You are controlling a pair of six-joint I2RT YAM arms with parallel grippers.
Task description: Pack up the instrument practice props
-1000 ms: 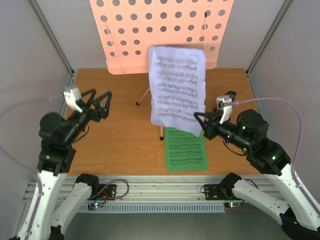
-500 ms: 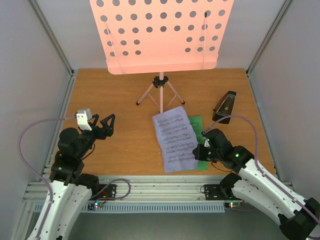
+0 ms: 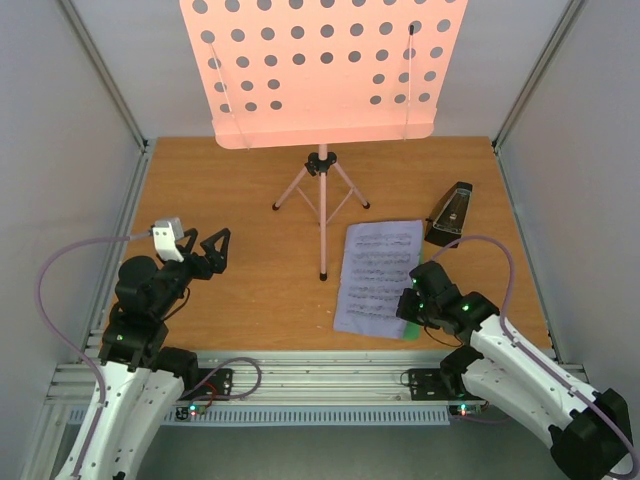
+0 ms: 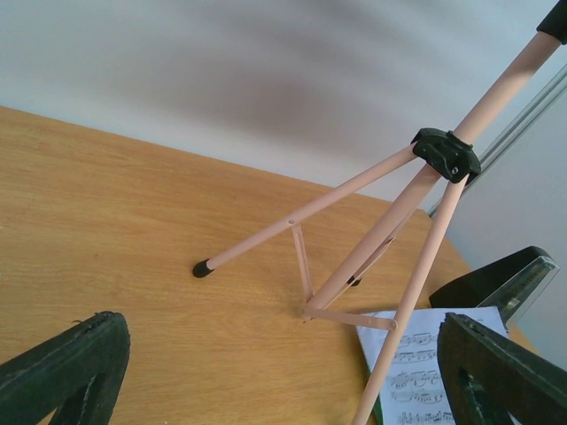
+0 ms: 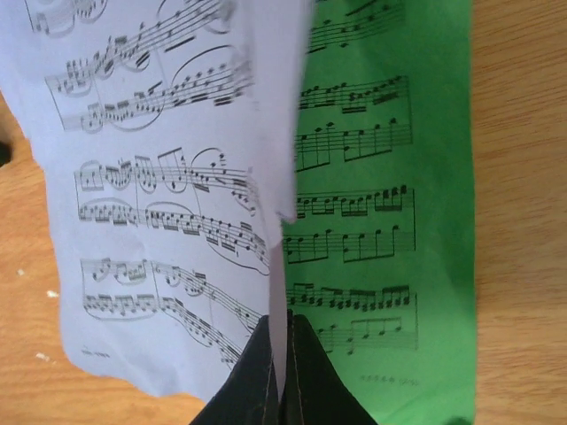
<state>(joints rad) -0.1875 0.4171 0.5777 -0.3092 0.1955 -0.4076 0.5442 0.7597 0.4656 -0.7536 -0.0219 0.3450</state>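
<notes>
The pink music stand rises at the back, its hole-punched desk [image 3: 320, 70] above the tripod legs [image 3: 321, 190] [image 4: 354, 190]. A white sheet of printed music [image 3: 376, 275] [image 5: 151, 195] lies almost flat over a green sheet [image 3: 408, 334] [image 5: 390, 204], right of the stand's front leg. My right gripper [image 3: 412, 300] [image 5: 285, 332] is shut on the white sheet's right edge, low over the green one. The black pyramid metronome [image 3: 452, 212] [image 4: 496, 279] stands behind that gripper. My left gripper [image 3: 205, 250] [image 4: 279, 372] hovers open and empty at the left, facing the tripod.
The brown table [image 3: 230, 280] is boxed in by grey walls on the left, right and back. An aluminium rail [image 3: 320, 378] with the arm bases runs along the near edge. The stand's desk overhangs the back of the table.
The white sheet went from hanging upright in the air to lying over the green sheet, as my right arm came down toward the near edge. My left arm came down, then held still.
</notes>
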